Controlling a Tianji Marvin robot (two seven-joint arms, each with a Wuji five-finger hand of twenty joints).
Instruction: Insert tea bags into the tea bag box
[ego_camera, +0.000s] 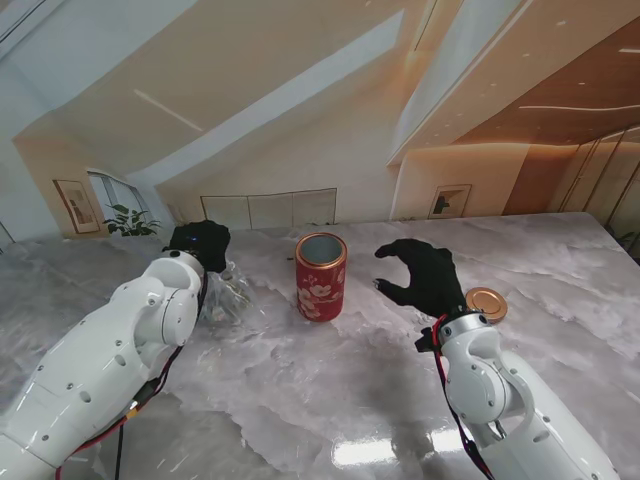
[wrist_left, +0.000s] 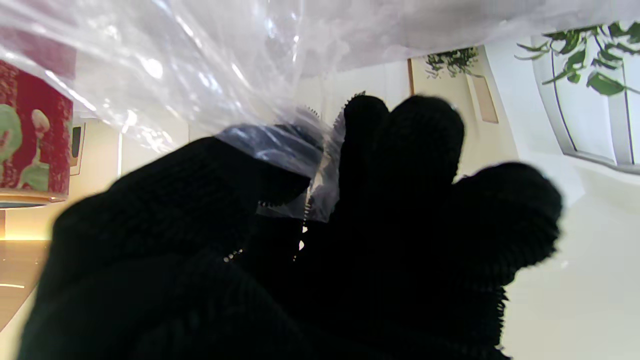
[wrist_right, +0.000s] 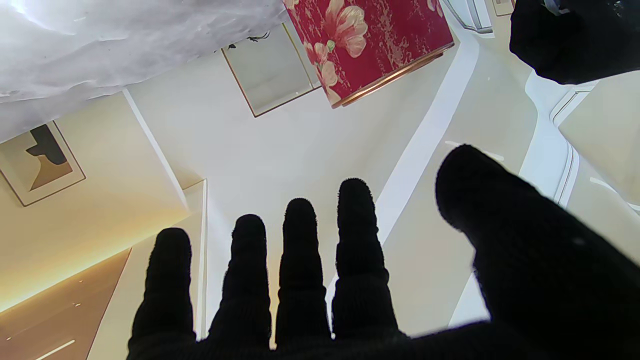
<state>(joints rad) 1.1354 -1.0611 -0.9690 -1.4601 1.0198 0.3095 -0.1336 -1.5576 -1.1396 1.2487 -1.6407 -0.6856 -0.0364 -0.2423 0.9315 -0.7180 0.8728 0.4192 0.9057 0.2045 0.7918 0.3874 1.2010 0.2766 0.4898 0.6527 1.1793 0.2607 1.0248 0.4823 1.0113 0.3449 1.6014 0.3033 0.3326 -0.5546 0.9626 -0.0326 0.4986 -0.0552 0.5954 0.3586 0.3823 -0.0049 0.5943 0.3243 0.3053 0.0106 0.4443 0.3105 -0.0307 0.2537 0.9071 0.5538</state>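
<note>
A red floral tea canister stands upright and uncovered in the middle of the marble table; it also shows in the left wrist view and the right wrist view. My left hand, in a black glove, is left of the canister and pinches a clear plastic tea bag pouch at its serrated edge. My right hand hovers to the canister's right with its fingers spread and nothing in it.
A round copper lid lies on the table just right of my right hand. The glossy marble top reflects the ceiling. A wall with framed pictures and a plant runs behind the table.
</note>
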